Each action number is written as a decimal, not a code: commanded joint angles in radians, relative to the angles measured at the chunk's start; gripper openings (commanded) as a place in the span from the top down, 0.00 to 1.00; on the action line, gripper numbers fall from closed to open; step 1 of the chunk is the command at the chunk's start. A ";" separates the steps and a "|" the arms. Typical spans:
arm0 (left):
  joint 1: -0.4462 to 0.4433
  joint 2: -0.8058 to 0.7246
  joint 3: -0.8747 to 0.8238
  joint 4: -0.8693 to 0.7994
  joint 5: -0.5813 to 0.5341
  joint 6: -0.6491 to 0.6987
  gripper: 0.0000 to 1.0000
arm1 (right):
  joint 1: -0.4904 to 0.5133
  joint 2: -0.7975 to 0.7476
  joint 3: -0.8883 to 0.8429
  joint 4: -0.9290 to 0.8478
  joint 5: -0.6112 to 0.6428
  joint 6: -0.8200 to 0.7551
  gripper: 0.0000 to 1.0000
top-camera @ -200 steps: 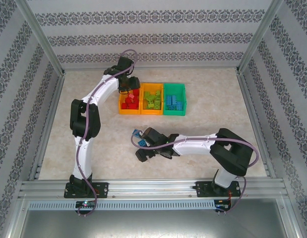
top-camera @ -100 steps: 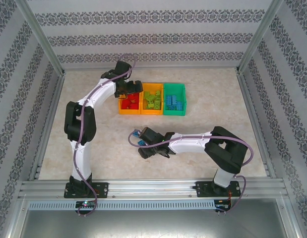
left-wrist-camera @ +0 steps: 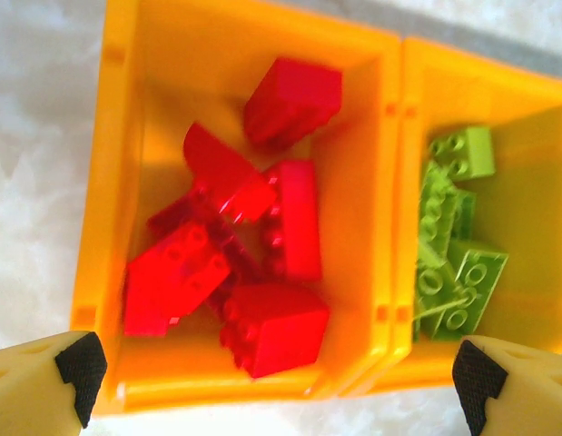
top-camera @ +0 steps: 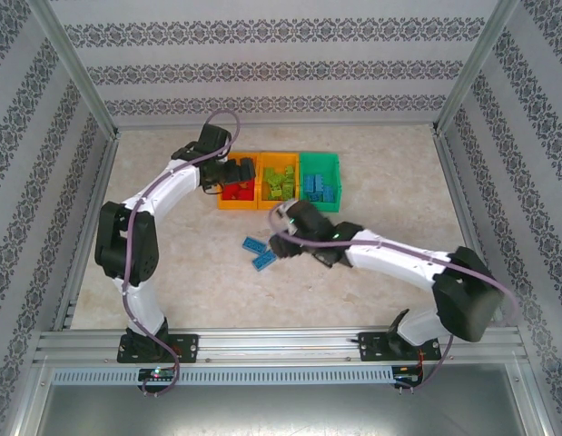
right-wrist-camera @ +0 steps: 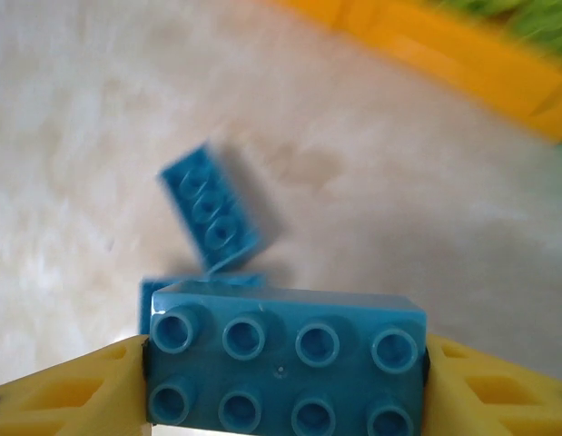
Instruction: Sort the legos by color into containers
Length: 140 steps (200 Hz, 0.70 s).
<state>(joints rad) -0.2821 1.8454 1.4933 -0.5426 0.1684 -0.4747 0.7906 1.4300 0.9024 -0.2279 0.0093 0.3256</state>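
Right pincer [top-camera: 283, 240]: you've swung it toward the green bin [top-camera: 338, 186] — blue brick [right-wrist-camera: 285, 359] clamped.
Green bin: beyond it, rightward.
Left pincer [left-wrist-camera: 279, 372]: wide.

I see: containers [top-camera: 279, 208] in a row, far mid-table [top-camera: 399, 182], legos [top-camera: 279, 182] inside each | left gripper [left-wrist-camera: 276, 372] over leftmost container [left-wrist-camera: 113, 200] | two loose legos [top-camera: 259, 252] on table before row | right gripper [right-wrist-camera: 285, 363] with held lego [right-wrist-camera: 285, 350] just right of them, nearer the row

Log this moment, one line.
left pincer: open over orange bin of red legos | right pincer: shut on blue lego, above table | loose on it: two blue legos | next: probably green bin
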 commanded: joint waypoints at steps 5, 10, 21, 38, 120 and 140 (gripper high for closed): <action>-0.021 -0.084 -0.101 0.051 -0.018 0.008 0.00 | -0.190 -0.007 0.041 -0.027 -0.059 0.016 0.51; -0.026 -0.093 -0.120 0.056 -0.016 0.008 0.00 | -0.231 0.008 0.064 -0.042 -0.063 0.029 0.53; -0.047 -0.107 -0.153 0.061 -0.016 0.013 0.00 | -0.309 0.049 0.119 -0.067 -0.088 0.048 0.54; -0.087 -0.120 -0.186 0.048 -0.036 0.024 0.00 | -0.389 0.124 0.208 -0.104 -0.102 0.062 0.55; -0.231 -0.152 -0.300 -0.073 -0.052 -0.142 0.00 | -0.479 0.473 0.588 -0.260 -0.112 0.062 0.53; -0.247 -0.178 -0.345 -0.075 -0.022 -0.210 0.00 | -0.479 0.510 0.619 -0.279 -0.080 0.064 0.50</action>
<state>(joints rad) -0.5091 1.7275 1.1934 -0.5579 0.1280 -0.5694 0.3161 1.9045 1.4685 -0.4377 -0.1028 0.3874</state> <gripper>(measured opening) 0.996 0.619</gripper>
